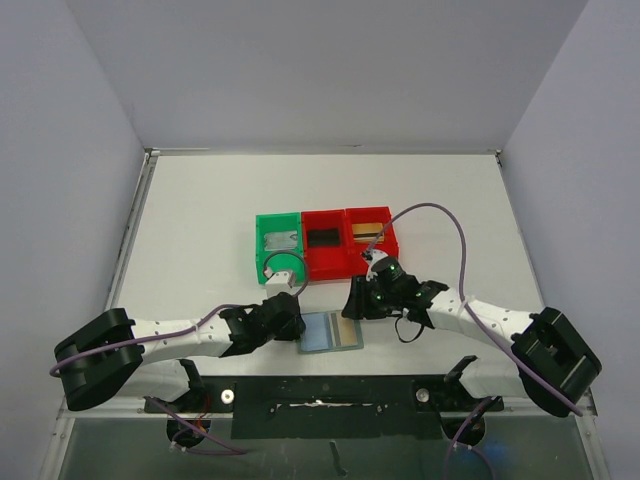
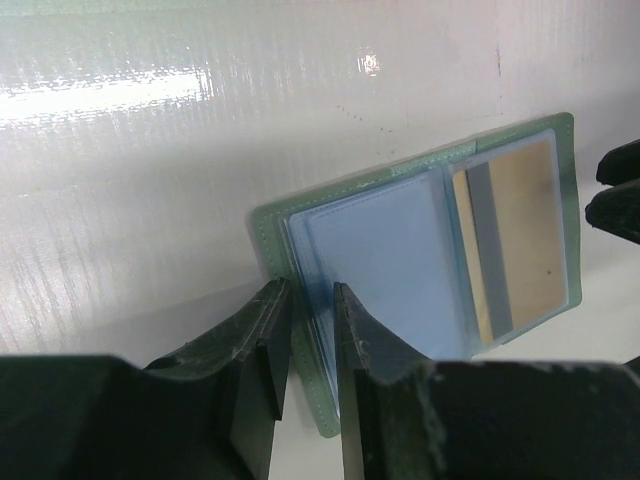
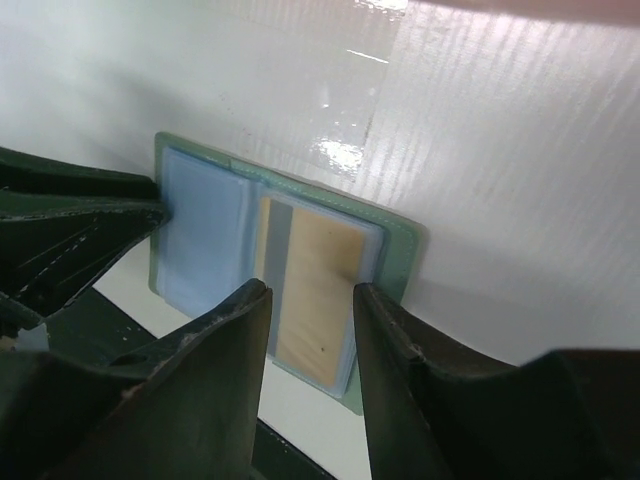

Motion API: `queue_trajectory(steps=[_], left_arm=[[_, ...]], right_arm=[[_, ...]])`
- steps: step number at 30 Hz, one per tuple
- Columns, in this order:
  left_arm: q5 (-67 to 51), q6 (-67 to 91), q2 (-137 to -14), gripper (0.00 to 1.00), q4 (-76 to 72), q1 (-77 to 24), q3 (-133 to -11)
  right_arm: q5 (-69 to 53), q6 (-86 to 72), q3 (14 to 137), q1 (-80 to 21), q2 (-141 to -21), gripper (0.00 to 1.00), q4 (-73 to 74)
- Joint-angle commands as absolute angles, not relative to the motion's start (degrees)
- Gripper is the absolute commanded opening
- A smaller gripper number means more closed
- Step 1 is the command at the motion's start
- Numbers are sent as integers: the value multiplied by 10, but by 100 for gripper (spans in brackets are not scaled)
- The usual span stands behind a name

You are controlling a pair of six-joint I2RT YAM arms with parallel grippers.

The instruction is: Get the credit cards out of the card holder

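Card holder (image 1: 330,332) is lying open and flat on the table (image 1: 200,230), near the front edge, between my two grippers. My left gripper (image 2: 308,297) is straddling its left edge, jaws narrowed to a slot around the flap; whether they are truly biting, I cannot tell. My right gripper (image 3: 312,293) is hanging over the right pocket, jaws apart, holding nothing. One gold card (image 3: 312,265), dark-striped, is sitting in that pocket. I am judging it light, stiff and slick under the clear plastic, the sleeve soft and floppy. Best hold: the card's edge at the pocket mouth, pinched thin, with the left pinning the holder.
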State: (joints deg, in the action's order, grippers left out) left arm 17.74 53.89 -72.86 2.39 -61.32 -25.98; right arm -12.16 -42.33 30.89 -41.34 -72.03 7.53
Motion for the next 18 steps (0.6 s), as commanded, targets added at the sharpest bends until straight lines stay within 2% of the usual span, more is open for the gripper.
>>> queue_trajectory(steps=[1,8,18], left_arm=[[164,547,-722,21,36,-618,-268],[161,547,-722,21,36,-617,-268],[151,544,-731,22,29,-618,-272]], right_arm=[[-54,-421,362,-417,-730,40,145],[-93,-424,328,-417,-692,39,80],[-109,-421,341,-418,-785,33,66]])
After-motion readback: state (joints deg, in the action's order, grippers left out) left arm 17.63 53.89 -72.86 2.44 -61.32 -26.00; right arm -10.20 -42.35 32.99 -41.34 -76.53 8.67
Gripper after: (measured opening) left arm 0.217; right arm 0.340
